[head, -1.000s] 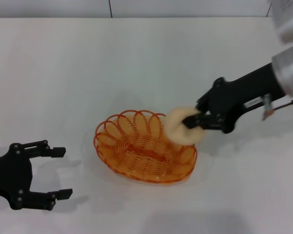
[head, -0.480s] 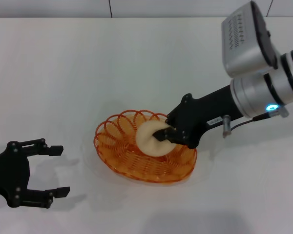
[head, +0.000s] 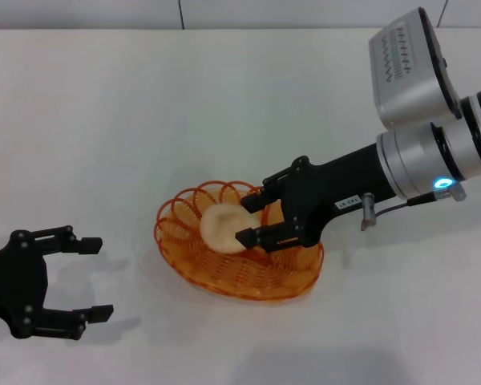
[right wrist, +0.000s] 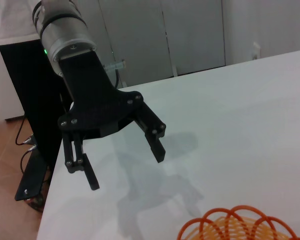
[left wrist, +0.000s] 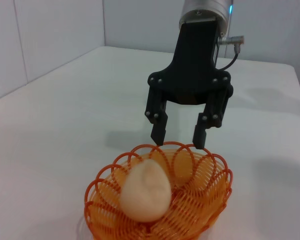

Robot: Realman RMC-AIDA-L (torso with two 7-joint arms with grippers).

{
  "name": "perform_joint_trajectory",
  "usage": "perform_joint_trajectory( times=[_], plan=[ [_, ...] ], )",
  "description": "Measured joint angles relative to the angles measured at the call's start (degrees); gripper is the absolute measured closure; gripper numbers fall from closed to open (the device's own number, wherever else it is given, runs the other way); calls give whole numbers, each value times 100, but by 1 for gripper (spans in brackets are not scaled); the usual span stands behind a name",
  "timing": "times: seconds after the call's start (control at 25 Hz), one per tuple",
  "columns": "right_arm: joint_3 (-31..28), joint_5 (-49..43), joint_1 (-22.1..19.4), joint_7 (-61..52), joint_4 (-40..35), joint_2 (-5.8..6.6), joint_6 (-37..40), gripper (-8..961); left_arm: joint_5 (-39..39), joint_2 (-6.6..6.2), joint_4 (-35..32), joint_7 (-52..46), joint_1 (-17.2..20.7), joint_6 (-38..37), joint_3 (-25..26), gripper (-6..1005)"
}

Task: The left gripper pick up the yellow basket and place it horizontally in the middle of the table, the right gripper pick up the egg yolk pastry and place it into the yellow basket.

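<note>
The right hand (head: 248,218) hovers over the yellow basket (head: 237,241) with its two black fingers partly open and nothing between them. The egg yolk pastry (head: 222,228) lies inside the basket just past the fingertips, clear of both prongs. In the left wrist view the same right hand (left wrist: 178,136) hangs just above the basket's (left wrist: 160,200) far rim, and the pale pastry (left wrist: 145,189) rests against the woven wall on the left side. The basket sits flat on the white desk (head: 144,120), its looped rim rising on the side away from the right hand's arm. The left hand (head: 92,277) sits low at the desk's near edge, well apart from the basket, fingers released and empty; the right wrist view shows it (right wrist: 126,170) splayed above the desk, beyond the basket rim (right wrist: 240,225).
</note>
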State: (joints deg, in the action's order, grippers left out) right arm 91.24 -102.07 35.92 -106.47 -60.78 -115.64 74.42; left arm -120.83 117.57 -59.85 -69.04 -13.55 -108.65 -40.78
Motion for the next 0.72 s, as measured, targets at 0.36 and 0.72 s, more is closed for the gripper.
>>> perform_joint_trajectory(
  times=[0.36,0.72],
  plan=[
    [-803,-47,-320,980,192,55,689,368,29,-82,63,-184,-50,2,0,124],
    [-2622,-648,-459,2046,933,192,2057,79,43,-128,140,-194,-116,-23,0,123]
  ],
)
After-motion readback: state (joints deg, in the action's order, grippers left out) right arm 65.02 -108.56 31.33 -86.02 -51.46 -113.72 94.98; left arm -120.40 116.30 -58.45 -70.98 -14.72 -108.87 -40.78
